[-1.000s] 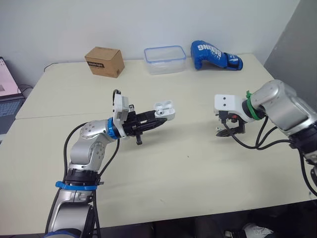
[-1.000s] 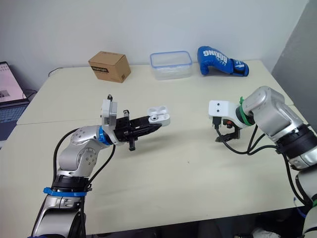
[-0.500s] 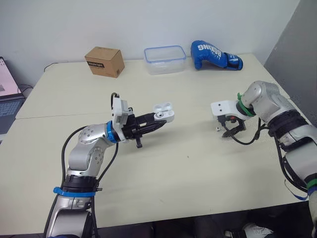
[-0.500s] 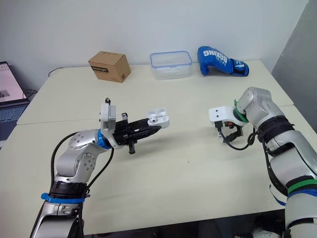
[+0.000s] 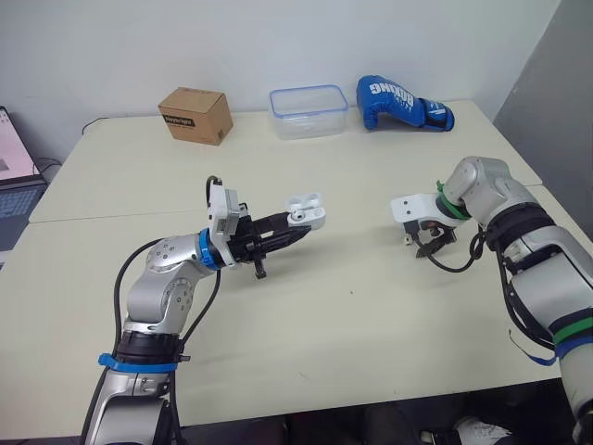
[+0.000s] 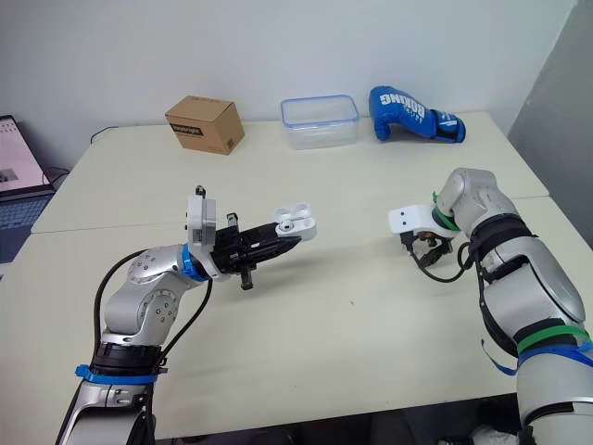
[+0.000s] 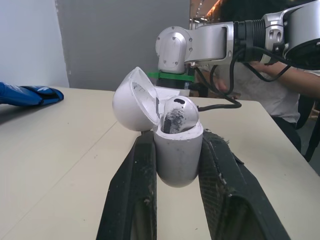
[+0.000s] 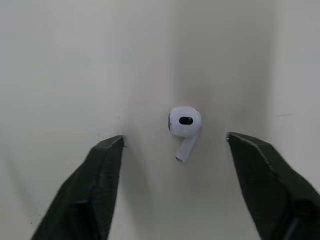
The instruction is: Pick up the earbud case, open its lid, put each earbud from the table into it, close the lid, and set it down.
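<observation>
left jaws clamped on open earbud case (image 7: 177,150), first earbud (image 7: 175,116) in | right jaws apart astride second earbud (image 8: 185,125) | insert, close, set-down pending

The earbud (image 8: 185,125) between the right pincer's (image 8: 174,138) spread fingers is too small to read from the head (the wrist shows it plainly). In the left pincer (image 7: 178,136), the earbud case (image 7: 177,157) hides its 2nd socket behind the seated bud (image 7: 175,116). Beyond, a person (image 7: 272,90) is cut off by the edge.
</observation>
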`<state>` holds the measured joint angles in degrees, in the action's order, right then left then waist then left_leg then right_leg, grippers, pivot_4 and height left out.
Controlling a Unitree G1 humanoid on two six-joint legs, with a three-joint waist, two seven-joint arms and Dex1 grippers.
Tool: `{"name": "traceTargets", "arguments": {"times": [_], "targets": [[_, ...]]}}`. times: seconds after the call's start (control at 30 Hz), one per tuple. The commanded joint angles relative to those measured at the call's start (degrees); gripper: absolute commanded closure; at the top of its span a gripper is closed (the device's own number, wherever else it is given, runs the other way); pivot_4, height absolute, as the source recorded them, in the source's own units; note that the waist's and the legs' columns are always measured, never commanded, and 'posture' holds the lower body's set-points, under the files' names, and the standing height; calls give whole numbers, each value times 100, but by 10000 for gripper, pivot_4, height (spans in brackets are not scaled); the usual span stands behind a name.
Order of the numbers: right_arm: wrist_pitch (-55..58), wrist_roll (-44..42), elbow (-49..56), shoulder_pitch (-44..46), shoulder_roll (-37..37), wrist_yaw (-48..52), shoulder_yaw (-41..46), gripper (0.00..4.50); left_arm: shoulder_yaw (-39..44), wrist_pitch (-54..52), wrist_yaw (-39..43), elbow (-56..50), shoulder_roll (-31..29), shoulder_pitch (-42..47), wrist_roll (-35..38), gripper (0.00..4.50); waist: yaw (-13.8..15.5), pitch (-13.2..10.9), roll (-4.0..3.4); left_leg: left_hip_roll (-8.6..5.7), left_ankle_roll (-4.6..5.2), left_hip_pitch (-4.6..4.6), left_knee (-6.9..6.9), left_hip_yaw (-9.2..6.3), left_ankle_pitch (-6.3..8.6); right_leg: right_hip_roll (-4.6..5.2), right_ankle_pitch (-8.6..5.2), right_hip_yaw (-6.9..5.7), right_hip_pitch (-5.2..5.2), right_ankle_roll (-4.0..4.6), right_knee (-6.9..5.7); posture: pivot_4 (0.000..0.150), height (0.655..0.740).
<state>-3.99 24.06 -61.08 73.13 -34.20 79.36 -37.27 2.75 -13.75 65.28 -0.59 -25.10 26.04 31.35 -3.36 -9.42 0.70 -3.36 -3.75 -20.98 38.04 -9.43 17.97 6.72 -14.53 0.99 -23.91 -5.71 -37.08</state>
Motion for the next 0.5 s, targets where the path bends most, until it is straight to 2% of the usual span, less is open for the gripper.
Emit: {"name": "traceTargets", "arguments": {"times": [0.03, 0.43, 0.5], "targets": [[-101, 133, -69, 187, 36, -71, 146, 13085, 78, 22, -43, -251, -59, 1, 100, 37543, -1, 0, -1, 1, 0, 0, 0, 0, 0, 0, 0, 0, -1, 0, -1, 1500, 7307], [-81, 261, -201, 211, 210, -51, 279, 13085, 64, 42, -78, -269, -63, -54, 97, 37543, -8, 0, -1, 0, 0, -1, 0, 4, 0, 0, 0, 4, -5, 1, -4, 1500, 7307], [-81, 274, -210, 220, 227, -49, 300, 17000, 67, 44, -87, -272, -61, -63, 96, 37543, -9, 1, -1, 0, 0, -1, 0, 5, 0, 0, 0, 5, -6, 1, -4, 1500, 7307]]}}
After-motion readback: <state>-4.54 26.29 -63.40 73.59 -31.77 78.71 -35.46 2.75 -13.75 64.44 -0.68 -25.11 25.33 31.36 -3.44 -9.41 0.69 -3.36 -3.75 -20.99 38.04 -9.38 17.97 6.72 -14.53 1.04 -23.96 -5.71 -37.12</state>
